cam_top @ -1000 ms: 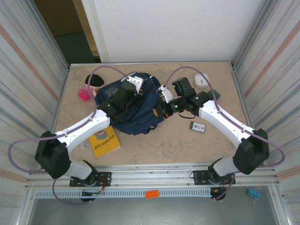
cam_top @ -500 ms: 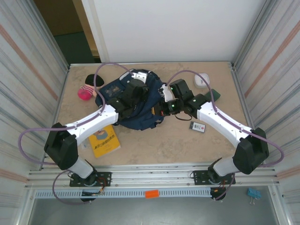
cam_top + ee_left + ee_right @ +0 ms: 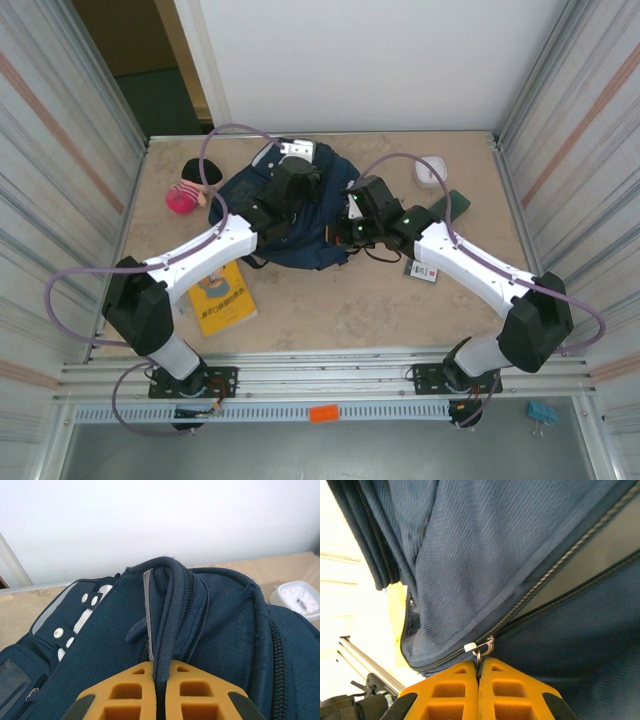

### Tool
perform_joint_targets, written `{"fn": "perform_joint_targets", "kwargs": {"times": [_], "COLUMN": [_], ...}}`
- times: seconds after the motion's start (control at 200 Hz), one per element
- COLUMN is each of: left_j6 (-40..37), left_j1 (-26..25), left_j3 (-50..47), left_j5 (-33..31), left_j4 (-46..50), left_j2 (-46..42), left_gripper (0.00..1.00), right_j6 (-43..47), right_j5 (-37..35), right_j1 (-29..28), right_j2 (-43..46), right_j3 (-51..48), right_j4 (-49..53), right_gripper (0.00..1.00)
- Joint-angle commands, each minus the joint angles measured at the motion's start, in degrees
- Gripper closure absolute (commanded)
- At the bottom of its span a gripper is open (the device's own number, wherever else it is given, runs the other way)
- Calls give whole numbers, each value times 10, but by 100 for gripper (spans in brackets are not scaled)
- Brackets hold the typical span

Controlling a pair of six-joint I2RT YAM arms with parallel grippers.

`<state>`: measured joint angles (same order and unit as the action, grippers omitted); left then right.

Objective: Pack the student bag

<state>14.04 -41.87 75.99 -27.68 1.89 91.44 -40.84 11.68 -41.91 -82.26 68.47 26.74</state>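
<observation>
left gripper: jaws clamped on strap of student bag | right gripper: bag's 3 o'clock, jaws pinched together on zipper pull

The top view is bright and even, lit from above, with only soft, short shadows on the bench, a nearly washed-out white wall, and side walls splaying outward from wide-angle distortion. In the left wrist view the bag is crisp and evenly lit against a flat bright wall, while the yellow pads at the bottom edge are slightly soft. In the right wrist view the fabric weave is sharp, but the left edge is blown out to pale glare
</observation>
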Motion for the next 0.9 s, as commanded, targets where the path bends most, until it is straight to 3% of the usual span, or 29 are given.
{"fn": "perform_joint_targets", "kwargs": {"times": [0.0, 0.145, 0.22, 0.301, 0.356, 0.396, 0.426, 0.556, 0.656, 0.892], "left_j6": [24, 9, -30, -70, -82, -77, -69, -16, -27, -78], "left_j1": [0, 0, 0, 8, 22, 37, 51, 108, 130, 136], "left_j3": [61, 57, 45, 26, 6, -12, -25, -68, -67, -47], "left_j5": [-33, -19, 7, 45, 108, 157, 197, 374, 466, 588], "left_j4": [-116, -128, -137, -139, -143, -154, -164, -223, -221, -188], "left_j2": [-7, -6, -14, -32, -48, -59, -68, -85, -87, -84], "left_gripper": [100, 100, 100, 100, 100, 100, 100, 100, 100, 100], "right_j6": [-45, -69, -57, -44, -47, -62, -73, -95, -69, -63], "right_j5": [-24, 14, 37, 23, 25, 35, 46, 110, 124, 217], "right_j1": [-30, -45, -37, -15, 9, 29, 43, 104, 124, 122], "right_j2": [11, 17, 34, 72, 104, 130, 141, 167, 168, 103], "right_j3": [10, -22, -36, -46, -69, -98, -113, -164, -162, -129], "right_j4": [-11, -85, -100, -81, -94, -117, -130, -172, -165, -279], "right_gripper": [100, 100, 93, 80, 64, 45, 39, 23, 17, 15]}}
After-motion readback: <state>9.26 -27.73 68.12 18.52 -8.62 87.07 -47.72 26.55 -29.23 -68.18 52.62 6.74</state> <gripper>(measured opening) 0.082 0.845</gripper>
